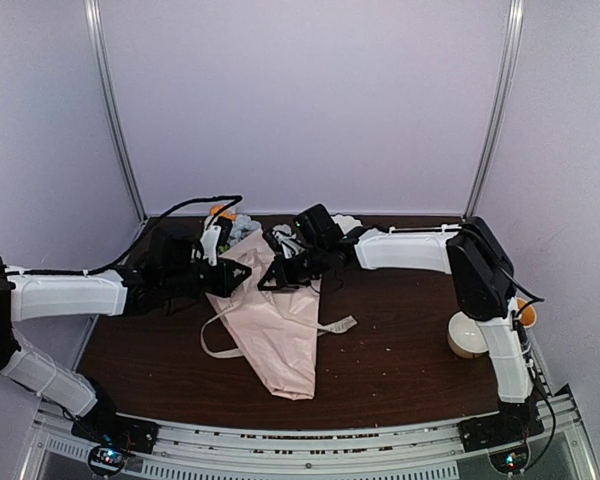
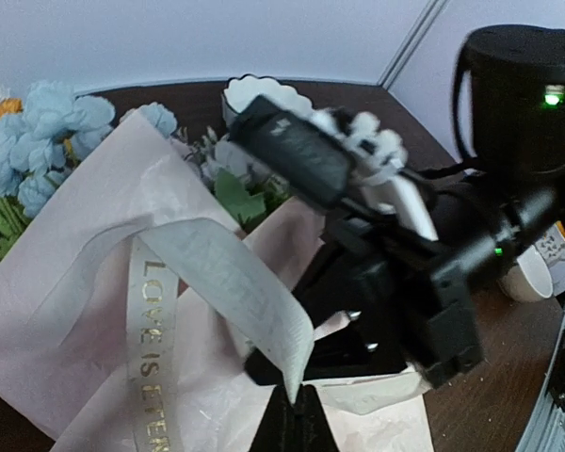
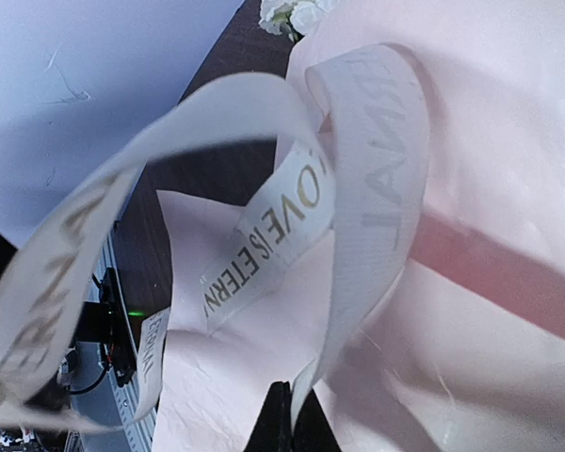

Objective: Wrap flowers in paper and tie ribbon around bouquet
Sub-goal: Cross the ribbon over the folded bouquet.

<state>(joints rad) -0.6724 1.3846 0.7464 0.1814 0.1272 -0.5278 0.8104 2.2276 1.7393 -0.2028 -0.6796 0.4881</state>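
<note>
mid-table [image 1: 400, 370], on dark wood: bouquet [image 1: 280, 340], lying flat, cone tip toward 6 o'clock, mouth toward 12. flowers [image 1: 242, 228] spilling out at the 12 o'clock end, pale blue and white, a touch of orange at 11. paper [image 2: 66, 282] pale pink, crinkled, folded into a cone round the bunch.

ribbon [image 1: 337, 325] cream, flat, gold lettering reading "love is etern…" in the wrist views. one tail trailing off the cone toward 3 o'clock, a loop resting on the table at 9 o'clock of the cone. further loops lifted above the paper, overlapping one another.

left gripper [image 2: 292, 416]: fingers pressed together, pinching a ribbon strand at the very tips. right gripper [image 3: 284, 422]: likewise pinched tight on a ribbon strand, paper just behind it. in the top view, both hovering over the upper half of the cone, tips near each other, left reaching in from 9 o'clock, right from 3.

white mug [image 1: 467, 335] at 3 o'clock, near the right arm's base, well apart from the bouquet.
</note>
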